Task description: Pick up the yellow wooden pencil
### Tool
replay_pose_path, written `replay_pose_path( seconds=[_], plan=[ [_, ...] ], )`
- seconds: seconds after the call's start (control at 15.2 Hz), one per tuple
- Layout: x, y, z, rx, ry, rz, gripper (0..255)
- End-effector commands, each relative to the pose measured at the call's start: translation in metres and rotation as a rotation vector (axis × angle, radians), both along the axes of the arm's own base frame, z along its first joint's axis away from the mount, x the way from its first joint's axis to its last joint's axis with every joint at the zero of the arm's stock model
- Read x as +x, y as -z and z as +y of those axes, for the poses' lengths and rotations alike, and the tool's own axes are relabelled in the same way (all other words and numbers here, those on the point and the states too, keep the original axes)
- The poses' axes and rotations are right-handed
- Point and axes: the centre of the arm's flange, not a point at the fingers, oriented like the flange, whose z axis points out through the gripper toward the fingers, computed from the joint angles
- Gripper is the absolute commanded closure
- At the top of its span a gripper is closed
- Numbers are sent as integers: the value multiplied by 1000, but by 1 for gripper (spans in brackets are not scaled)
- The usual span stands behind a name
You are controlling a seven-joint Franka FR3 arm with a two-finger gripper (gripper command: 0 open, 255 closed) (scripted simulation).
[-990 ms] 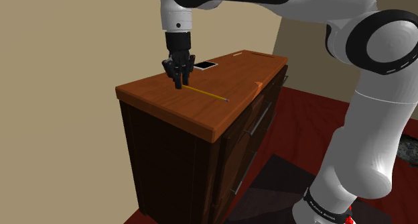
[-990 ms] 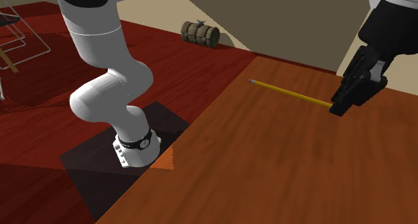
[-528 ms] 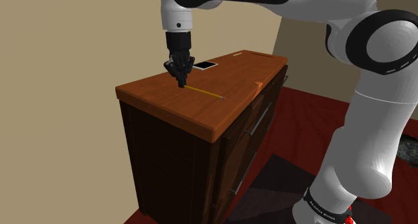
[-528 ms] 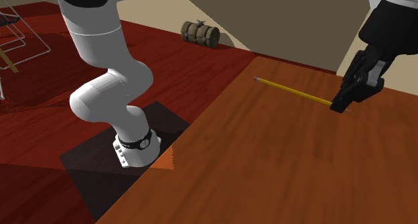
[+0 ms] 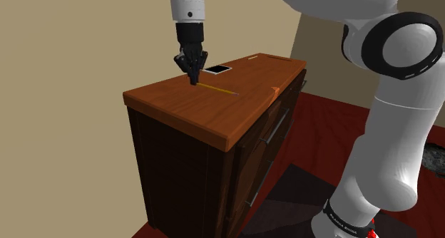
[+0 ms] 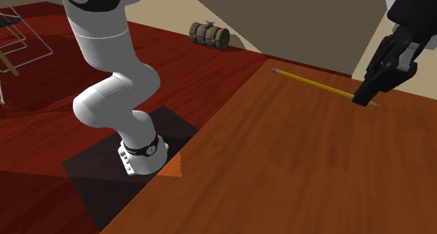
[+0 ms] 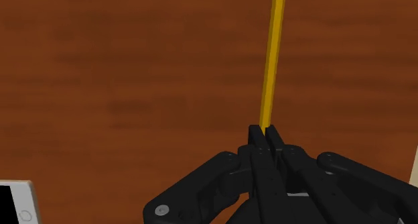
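Yellow pencil (image 6: pixel 315 84) clamped at one end between the closed black gripper (image 6: pixel 365 98) fingers, stretching out over the brown wooden dresser (image 5: pixel 178 101) top (touching it or not, can't tell).

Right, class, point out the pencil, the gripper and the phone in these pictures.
pencil (image 6: pixel 315 83), second exterior view, middle of its yellow shaft.
gripper (image 6: pixel 364 97), second exterior view, fingertips shut on the pencil's end.
phone (image 5: pixel 217 70), shoulder view, middle of its face.
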Motion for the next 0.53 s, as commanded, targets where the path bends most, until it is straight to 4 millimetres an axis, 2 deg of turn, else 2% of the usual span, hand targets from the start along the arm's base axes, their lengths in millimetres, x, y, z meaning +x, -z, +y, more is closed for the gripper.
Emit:
replay_pose_path(
  seconds=[0.0,0.46],
  plan=[
    [0,-11,-1,0,0,1,255],
    [0,-48,-1,0,0,1,255]
  ],
)
